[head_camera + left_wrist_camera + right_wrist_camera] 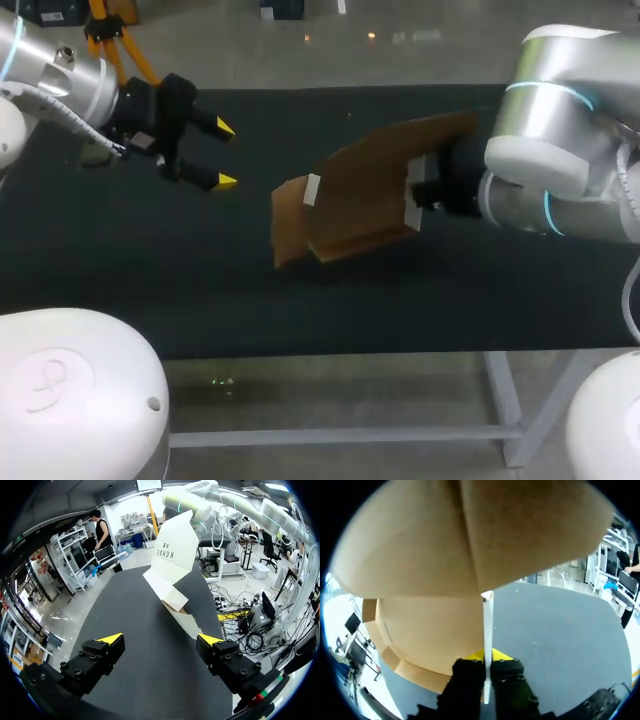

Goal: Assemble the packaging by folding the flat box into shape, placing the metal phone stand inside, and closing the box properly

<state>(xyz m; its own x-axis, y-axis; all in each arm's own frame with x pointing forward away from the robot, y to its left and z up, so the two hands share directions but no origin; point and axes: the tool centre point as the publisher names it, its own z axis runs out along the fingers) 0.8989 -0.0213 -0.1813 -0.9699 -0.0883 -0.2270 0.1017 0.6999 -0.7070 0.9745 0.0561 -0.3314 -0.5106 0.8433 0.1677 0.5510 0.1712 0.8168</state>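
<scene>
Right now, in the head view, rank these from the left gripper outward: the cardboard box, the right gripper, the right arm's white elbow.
1. cardboard box: mid-table, its small end flap toward the open left gripper.
2. right gripper: shut on the box's far edge.
3. white elbow: over the table's right side.

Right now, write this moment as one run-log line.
left gripper open, empty | right gripper shut on box | box tilted over table
</scene>
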